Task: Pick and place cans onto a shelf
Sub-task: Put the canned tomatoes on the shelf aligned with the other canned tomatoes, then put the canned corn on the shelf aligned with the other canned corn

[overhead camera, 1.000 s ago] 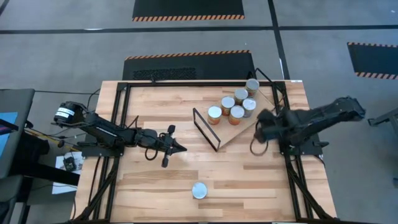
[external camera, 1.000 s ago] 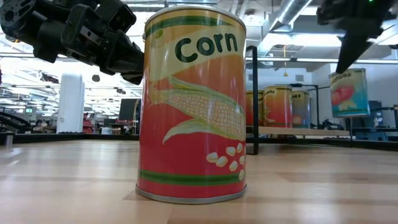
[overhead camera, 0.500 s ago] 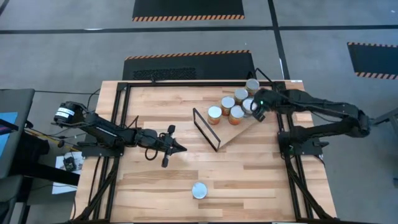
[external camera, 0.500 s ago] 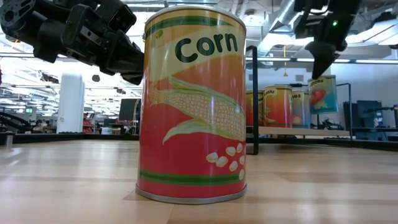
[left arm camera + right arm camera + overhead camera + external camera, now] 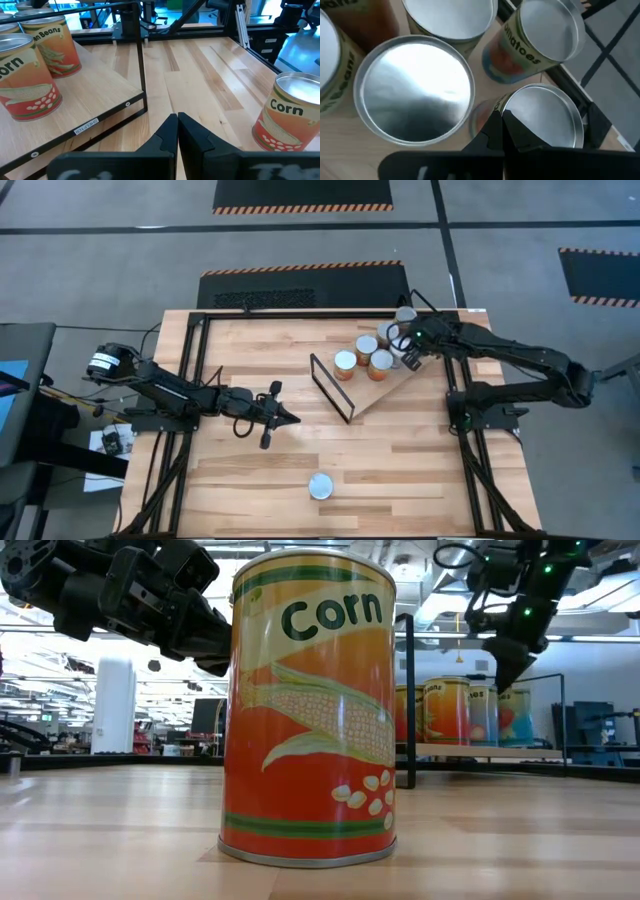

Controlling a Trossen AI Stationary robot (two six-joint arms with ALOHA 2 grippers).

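Right gripper [image 5: 404,352] now over cans [image 5: 372,350], jaws shut

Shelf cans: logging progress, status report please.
Right gripper shut, holding a can by its rim, over cans on shelf. Left gripper shut, waiting mid-table. Corn can not yet shelved.

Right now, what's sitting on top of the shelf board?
Several cans stand clustered on the shelf. The right pincer hovers shut above them and covers part of the cluster.
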